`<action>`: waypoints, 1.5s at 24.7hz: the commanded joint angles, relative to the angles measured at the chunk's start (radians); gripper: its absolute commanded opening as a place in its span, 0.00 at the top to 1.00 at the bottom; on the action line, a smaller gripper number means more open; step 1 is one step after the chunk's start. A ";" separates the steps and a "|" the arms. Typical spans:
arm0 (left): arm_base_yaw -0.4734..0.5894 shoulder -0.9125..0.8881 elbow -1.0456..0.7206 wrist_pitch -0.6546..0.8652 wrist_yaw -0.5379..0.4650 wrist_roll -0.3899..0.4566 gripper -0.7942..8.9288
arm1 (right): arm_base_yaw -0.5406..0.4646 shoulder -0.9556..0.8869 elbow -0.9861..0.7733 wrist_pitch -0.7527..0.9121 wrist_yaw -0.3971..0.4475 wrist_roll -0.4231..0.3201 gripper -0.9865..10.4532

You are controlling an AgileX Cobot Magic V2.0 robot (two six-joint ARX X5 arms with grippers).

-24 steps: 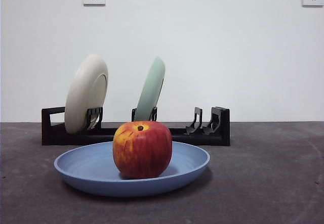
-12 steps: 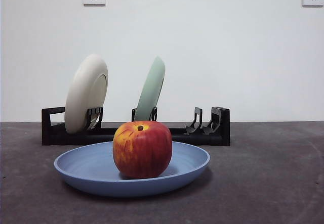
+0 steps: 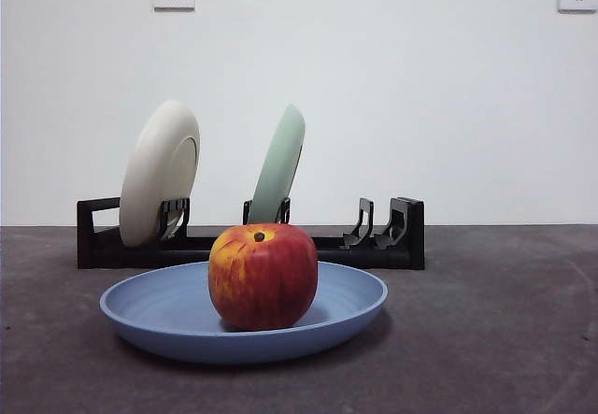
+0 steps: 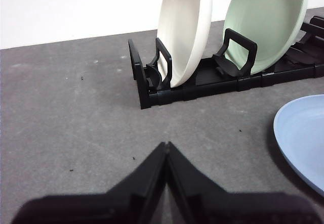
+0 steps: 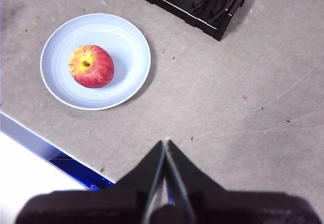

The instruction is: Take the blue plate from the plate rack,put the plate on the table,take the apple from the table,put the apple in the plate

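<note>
The apple [image 3: 263, 275] is red with yellow streaks and sits upright in the blue plate [image 3: 159, 309], which lies flat on the dark grey table [image 3: 486, 339] in front of the black plate rack [image 3: 402, 236]. The right wrist view shows the apple [image 5: 91, 65] in the plate [image 5: 124, 47] from high above. My right gripper [image 5: 165, 144] is shut and empty, well away from the plate. My left gripper [image 4: 166, 146] is shut and empty above bare table, with the plate's rim [image 4: 298, 133] to one side and the rack [image 4: 152, 90] beyond it. Neither gripper shows in the front view.
A cream plate [image 3: 159, 171] and a pale green plate [image 3: 278, 166] stand upright in the rack. The right wrist view shows the table's edge with a blue strip [image 5: 66, 161]. A white wall with two sockets stands behind the rack.
</note>
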 commanded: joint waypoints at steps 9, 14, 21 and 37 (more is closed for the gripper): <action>0.003 0.008 -0.010 0.005 0.000 -0.007 0.92 | -0.454 -0.250 -0.211 0.518 -0.010 -0.445 0.91; 0.003 0.008 -0.010 0.005 0.000 -0.007 0.92 | -0.785 -0.420 -0.577 1.001 -0.195 -0.540 0.91; 0.003 0.008 -0.010 0.005 0.000 -0.007 0.92 | -0.998 -0.525 -0.887 1.283 -0.448 -0.538 0.91; 0.002 0.008 -0.010 0.005 0.000 -0.007 0.92 | -1.035 -0.863 -1.358 1.383 -0.352 -0.377 0.91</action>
